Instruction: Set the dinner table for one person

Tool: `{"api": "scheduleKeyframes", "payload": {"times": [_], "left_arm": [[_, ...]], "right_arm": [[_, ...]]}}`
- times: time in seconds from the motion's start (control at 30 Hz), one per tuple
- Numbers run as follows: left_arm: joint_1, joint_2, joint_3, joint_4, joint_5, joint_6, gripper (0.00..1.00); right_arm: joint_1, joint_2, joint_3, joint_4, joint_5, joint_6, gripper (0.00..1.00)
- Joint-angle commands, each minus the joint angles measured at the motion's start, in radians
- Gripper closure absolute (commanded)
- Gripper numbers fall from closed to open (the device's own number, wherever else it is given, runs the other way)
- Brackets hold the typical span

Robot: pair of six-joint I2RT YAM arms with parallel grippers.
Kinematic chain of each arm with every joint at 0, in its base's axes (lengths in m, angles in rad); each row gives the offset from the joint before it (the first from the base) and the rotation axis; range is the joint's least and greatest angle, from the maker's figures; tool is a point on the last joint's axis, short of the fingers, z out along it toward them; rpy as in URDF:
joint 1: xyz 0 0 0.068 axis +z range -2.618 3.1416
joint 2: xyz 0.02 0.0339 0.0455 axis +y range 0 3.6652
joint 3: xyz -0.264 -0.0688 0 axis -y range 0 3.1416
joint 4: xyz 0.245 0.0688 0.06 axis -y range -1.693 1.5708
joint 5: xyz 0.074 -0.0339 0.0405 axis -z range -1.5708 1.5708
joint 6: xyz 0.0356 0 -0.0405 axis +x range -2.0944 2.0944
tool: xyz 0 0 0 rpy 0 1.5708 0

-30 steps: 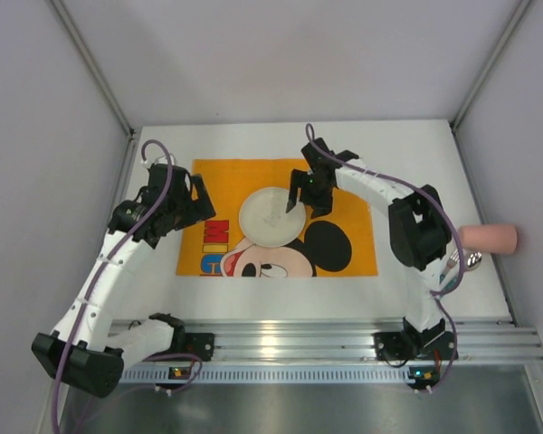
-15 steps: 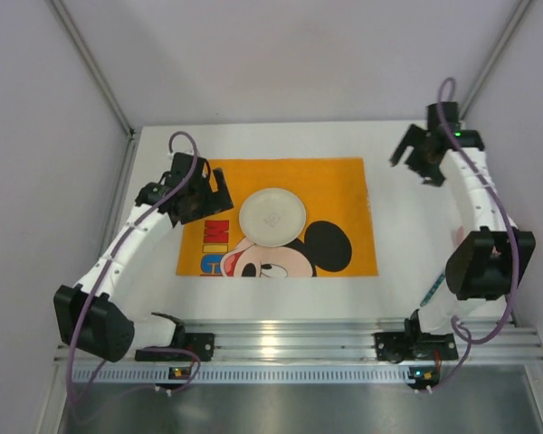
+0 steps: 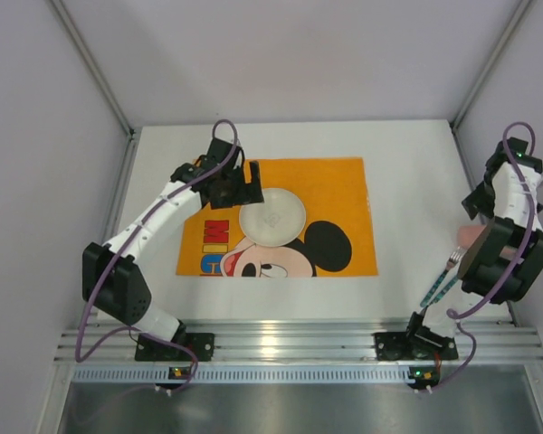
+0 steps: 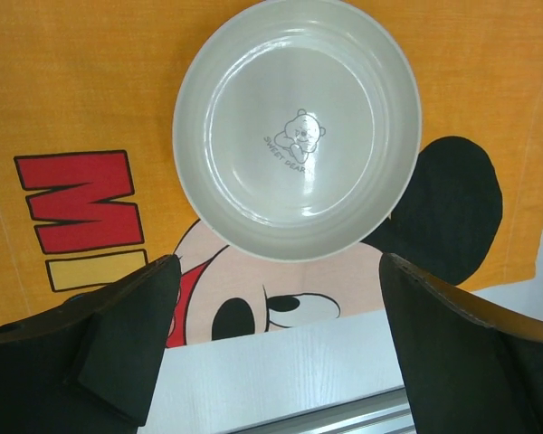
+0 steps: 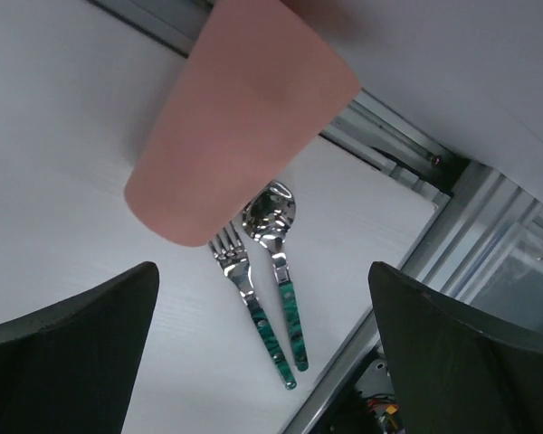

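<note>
Jaws wide, left and right; spoon (image 5: 278, 262) plain only from right wrist.

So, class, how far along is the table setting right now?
Done: the plate sits on the placemat. In hand: nothing; left gripper and right gripper are open. Remaining: cup, fork and spoon, off the placemat at the table edge.

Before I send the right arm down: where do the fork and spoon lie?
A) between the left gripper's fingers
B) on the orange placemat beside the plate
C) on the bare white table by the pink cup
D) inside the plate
C: the fork and spoon lie side by side on the white table, heads next to the pink cup.
</note>
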Motion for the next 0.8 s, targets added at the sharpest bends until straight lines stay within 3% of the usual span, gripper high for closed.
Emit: {"api": "scheduleKeyframes", "payload": {"times": [0.0,0.2,0.33,0.77], "left_arm": [[-0.016,-0.005,0.050,-0.020,0.010,0.022,0.04],[-0.036,-0.031,0.029,-0.058,-0.017,0.017,0.04],[-0.038,-0.055,0.011,-0.075,-0.036,0.012,0.04],[-0.050,-0.072,0.006,-0.113,-0.079,-0.020,0.06]], "right_arm": [[-0.048,-0.003,-0.026,0.009,0.077,0.021,0.00],[-0.118,0.066,-0.066,0.089,0.000,0.039,0.00],[-0.123,0.110,-0.047,0.170,-0.093,0.048,0.00],[-0.129,0.217,-0.148,0.322,-0.173,0.143,0.00]]}}
